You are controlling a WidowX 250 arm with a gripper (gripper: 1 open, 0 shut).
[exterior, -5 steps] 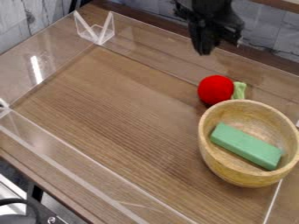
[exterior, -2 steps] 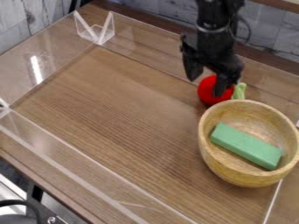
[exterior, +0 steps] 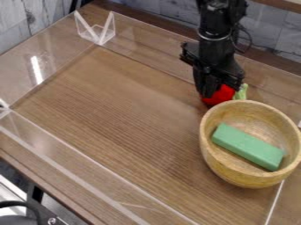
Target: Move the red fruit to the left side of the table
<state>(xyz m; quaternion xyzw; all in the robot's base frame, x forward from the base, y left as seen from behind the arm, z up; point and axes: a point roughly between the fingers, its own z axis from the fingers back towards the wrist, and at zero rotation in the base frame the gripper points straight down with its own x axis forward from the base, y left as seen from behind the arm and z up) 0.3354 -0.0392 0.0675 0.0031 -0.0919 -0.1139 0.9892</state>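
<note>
The red fruit (exterior: 219, 89) is a small round toy with a light green leafy bit, resting on the brown wood-grain table (exterior: 118, 114) at the right, just behind the bowl. My black gripper (exterior: 213, 82) has come straight down on it and its fingers are shut together over its upper left, covering most of the fruit. Red shows below and to the right of the fingers. The fruit still appears to sit on the tabletop.
A tan round bowl (exterior: 249, 169) holding a green rectangular block (exterior: 247, 146) stands right in front of the fruit. Low clear acrylic walls (exterior: 91, 29) edge the table. Bare wood stretches across the middle and left.
The gripper came down from above the fruit, straddled it with open fingers, and has now shut together over it. The fruit has stayed in place.
</note>
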